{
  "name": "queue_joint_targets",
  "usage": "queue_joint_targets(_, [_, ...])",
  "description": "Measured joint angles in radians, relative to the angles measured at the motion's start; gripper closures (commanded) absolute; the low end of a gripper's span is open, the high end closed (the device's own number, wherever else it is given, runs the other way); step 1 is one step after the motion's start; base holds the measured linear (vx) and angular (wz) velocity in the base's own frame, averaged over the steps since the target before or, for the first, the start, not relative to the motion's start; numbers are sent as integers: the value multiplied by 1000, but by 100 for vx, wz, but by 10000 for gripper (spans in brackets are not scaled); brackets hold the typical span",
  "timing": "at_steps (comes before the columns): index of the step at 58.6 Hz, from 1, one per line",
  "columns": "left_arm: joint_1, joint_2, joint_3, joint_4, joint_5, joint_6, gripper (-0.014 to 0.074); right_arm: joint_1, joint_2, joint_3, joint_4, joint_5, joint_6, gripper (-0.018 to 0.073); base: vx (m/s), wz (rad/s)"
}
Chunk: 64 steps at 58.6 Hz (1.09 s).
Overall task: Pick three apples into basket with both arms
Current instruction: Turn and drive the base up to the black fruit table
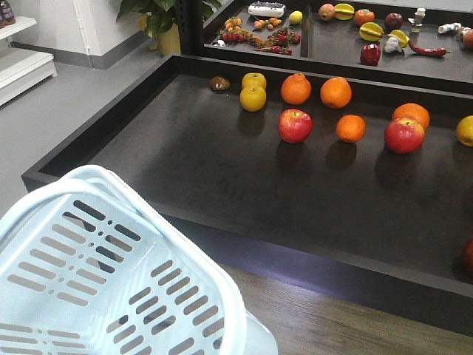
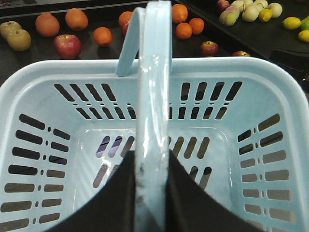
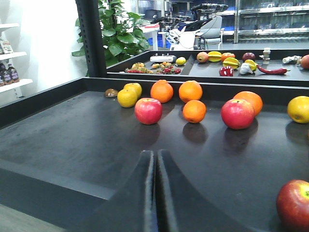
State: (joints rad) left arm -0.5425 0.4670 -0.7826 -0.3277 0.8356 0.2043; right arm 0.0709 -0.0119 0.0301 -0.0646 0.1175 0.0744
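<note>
End effectors absent front view; basket lower left, off table; apples on table, none binned.
Left wrist: left end effector clamped on basket handle, carrying empty basket as receiver.
Right wrist: right end effector pinched closed, empty, low over table, nearest apple front-right.

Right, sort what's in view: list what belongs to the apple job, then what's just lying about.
Job: three dark red apples; pale blue slotted plastic basket, handle gripped by the left pincer; right pincer, shut and empty.
Lying about: round orange citrus fruits; round yellow fruits; small brown fruit; leafy potted plant; mixed produce on the far tray.
</note>
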Motion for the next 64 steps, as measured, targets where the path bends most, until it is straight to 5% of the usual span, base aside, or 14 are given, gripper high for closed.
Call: queue_joint_targets(64, [0,0,0,0,0,0,602,0,0,0,0,0,0,568,10,-11])
